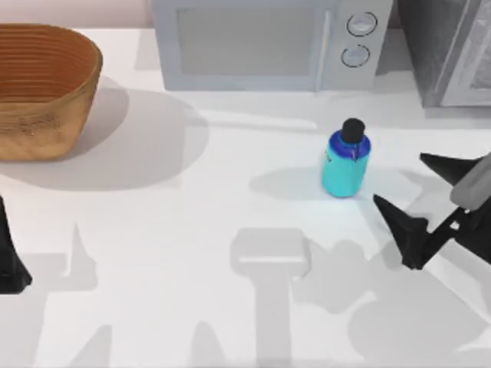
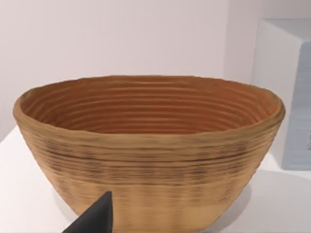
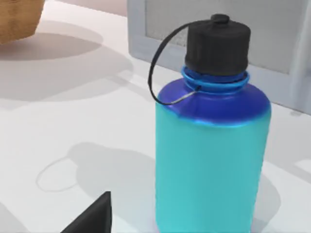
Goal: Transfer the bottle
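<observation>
A white bench (image 1: 192, 230) with broad open room across its middle and near edge; along the far edge stand a microwave (image 1: 268, 42) and, at the right corner, a grey appliance (image 1: 453, 46); a wicker basket (image 1: 42, 88) sits at the far left, well apart from everything else. The bottle (image 1: 345, 162) — cyan, with a blue shoulder and black cap — stands upright on the right half of the bench, in front of the microwave and clear of it on all sides. The right gripper (image 1: 410, 192) hovers just to the bottle's right near the bench's right edge, its fingers spread wide and not touching the bottle; bare surface lies between them. The left gripper (image 1: 11, 261) is parked at the left edge, in front of the basket — whether its fingers are open I cannot tell.
</observation>
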Controlling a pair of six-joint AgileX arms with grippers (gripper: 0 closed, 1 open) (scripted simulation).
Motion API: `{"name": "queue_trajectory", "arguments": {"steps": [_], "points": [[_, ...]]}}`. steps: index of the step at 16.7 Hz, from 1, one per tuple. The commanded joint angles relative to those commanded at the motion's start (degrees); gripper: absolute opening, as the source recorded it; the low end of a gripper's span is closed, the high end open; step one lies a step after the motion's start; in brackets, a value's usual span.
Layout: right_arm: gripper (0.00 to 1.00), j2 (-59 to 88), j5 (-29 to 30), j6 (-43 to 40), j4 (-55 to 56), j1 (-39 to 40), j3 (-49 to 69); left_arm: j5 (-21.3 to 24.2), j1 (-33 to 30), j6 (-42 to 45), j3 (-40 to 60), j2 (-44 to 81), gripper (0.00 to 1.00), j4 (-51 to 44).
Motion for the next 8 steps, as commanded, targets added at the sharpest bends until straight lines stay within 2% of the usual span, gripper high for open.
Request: {"name": "queue_trajectory", "arguments": {"steps": [8], "points": [[1.00,4.01,-1.07,-0.06,2.88,-0.09,0.38,0.00,0.00,0.00,0.00,0.00,1.00,0.00]]}}
